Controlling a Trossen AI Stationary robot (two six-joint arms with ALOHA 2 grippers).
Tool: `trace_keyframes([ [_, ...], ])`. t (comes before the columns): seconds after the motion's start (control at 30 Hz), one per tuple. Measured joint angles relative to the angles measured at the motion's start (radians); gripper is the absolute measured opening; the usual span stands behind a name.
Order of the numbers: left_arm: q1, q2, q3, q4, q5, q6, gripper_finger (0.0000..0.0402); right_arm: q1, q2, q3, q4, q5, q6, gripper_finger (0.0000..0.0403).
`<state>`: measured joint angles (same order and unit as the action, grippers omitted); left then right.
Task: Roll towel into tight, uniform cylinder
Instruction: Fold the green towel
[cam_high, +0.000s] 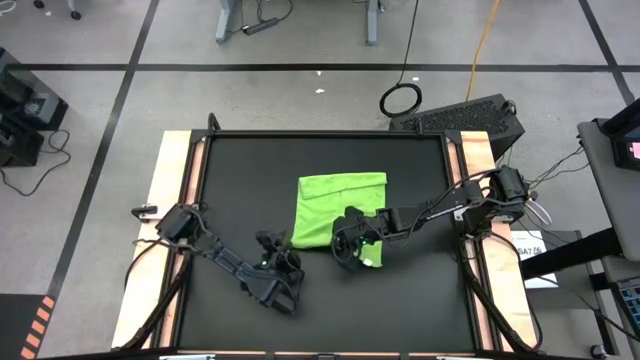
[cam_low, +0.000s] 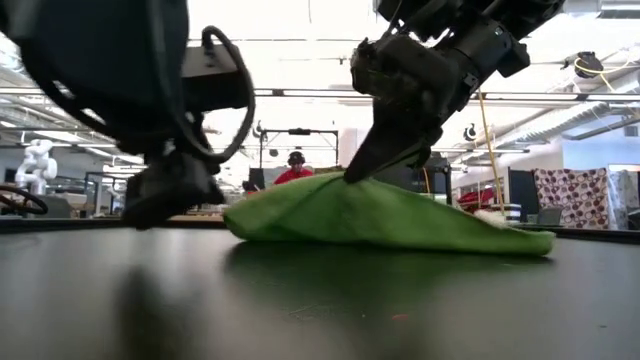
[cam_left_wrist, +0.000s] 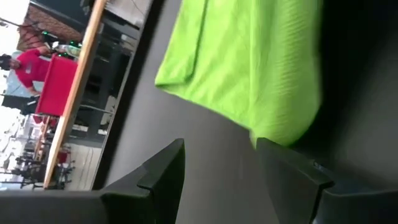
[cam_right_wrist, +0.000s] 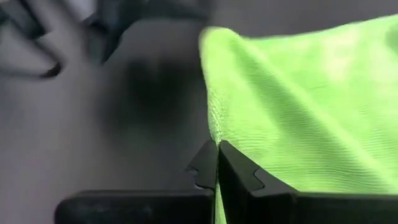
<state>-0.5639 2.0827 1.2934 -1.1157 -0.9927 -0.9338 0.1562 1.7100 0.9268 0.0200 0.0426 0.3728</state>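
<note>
The towel (cam_high: 335, 207) is a bright lime-green cloth, lying mostly flat as a rough rectangle near the middle of the black table (cam_high: 240, 170), with a fine ribbed weave that shows clearly in the right wrist view (cam_right_wrist: 298, 106). It is not yet a roll: in the low view it reads as a low mound (cam_low: 380, 215), highest where it is gripped and sloping down to the table surface on both sides, its far end thinning to a flat edge. The right gripper (cam_high: 352, 245) sits over the towel's near edge, and its fingers (cam_right_wrist: 239, 171) are pressed together with a fold of the cloth pinched between them, the fabric rising from the pinch point in soft ridges. From table height the same gripper (cam_low: 372, 165) comes down from above and meets the peak of the mound. The left gripper (cam_high: 272, 262) rests low over the bare table just beside the towel's near left corner, not touching it; its fingers (cam_left_wrist: 165, 174) are spread apart with empty table between them, and the towel's edge (cam_left_wrist: 249, 68) lies just ahead of them. A person in red (cam_low: 296, 172) shows in the room beyond the table.
</note>
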Motion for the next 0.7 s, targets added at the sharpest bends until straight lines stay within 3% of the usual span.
trace_keyframes([
  [0.13, -0.019, 0.000, 0.000, -0.008, 0.069, 0.083, 0.0205, 0.028, 0.010, 0.000, -0.012, -0.126, -0.034, 0.0018],
  [0.47, -0.015, 0.000, 0.000, -0.023, 0.094, 0.166, 0.0205, 0.108, 0.010, 0.000, -0.098, -0.124, -0.087, 0.0153],
  [0.7, 0.010, 0.000, -0.013, -0.002, 0.057, 0.213, 0.0205, 0.114, 0.010, 0.000, -0.092, 0.009, -0.167, 0.0162],
])
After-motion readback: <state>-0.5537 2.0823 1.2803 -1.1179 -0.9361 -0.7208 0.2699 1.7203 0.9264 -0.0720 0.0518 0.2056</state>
